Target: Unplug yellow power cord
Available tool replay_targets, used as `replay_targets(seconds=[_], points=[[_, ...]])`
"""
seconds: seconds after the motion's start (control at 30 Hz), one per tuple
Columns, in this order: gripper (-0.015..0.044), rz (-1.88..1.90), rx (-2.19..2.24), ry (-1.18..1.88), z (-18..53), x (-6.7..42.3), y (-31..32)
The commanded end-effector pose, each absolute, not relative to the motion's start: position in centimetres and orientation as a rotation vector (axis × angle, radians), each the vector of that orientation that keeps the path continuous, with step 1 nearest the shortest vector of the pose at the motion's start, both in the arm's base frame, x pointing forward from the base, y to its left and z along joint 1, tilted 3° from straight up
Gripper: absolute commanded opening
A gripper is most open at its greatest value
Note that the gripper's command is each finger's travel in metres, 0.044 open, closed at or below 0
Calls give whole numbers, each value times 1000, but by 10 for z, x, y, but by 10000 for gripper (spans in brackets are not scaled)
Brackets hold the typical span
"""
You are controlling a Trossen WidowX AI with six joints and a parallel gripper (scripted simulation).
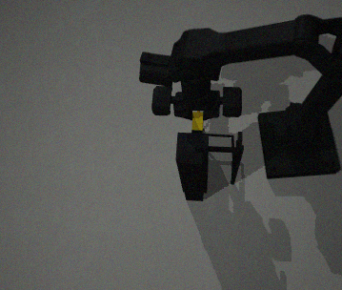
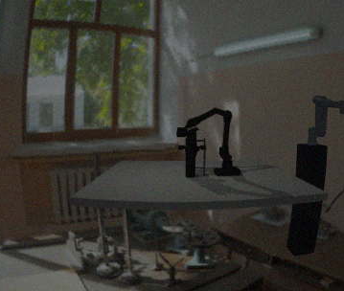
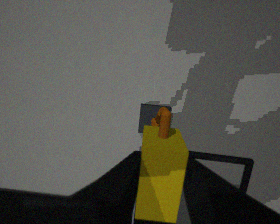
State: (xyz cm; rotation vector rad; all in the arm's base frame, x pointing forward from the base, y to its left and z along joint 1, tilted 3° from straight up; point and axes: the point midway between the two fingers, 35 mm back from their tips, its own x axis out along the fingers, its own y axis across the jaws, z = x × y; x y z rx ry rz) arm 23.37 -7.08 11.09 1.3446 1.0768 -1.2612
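One claw (image 3: 158,200), nearly closed, grips one yellow plug (image 3: 161,170) above one grey table (image 3: 66,75).

the plug (image 3: 162,172) sits between the gripper's (image 3: 161,200) fingers, seemingly above the strip (image 1: 192,164) on the table (image 1: 73,167).
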Motion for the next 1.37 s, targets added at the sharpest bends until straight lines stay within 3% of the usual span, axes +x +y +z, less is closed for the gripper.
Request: replay_targets(seconds=[0.0,0.4,0.57,1.33], points=[[131,-1271,1338,1056,111,234,-68],[440,-1272,1336,1055,117,232,-91],[440,-1274,1333,1052,125,224,-127],[440,-1274,1333,1052,125,224,-127]])
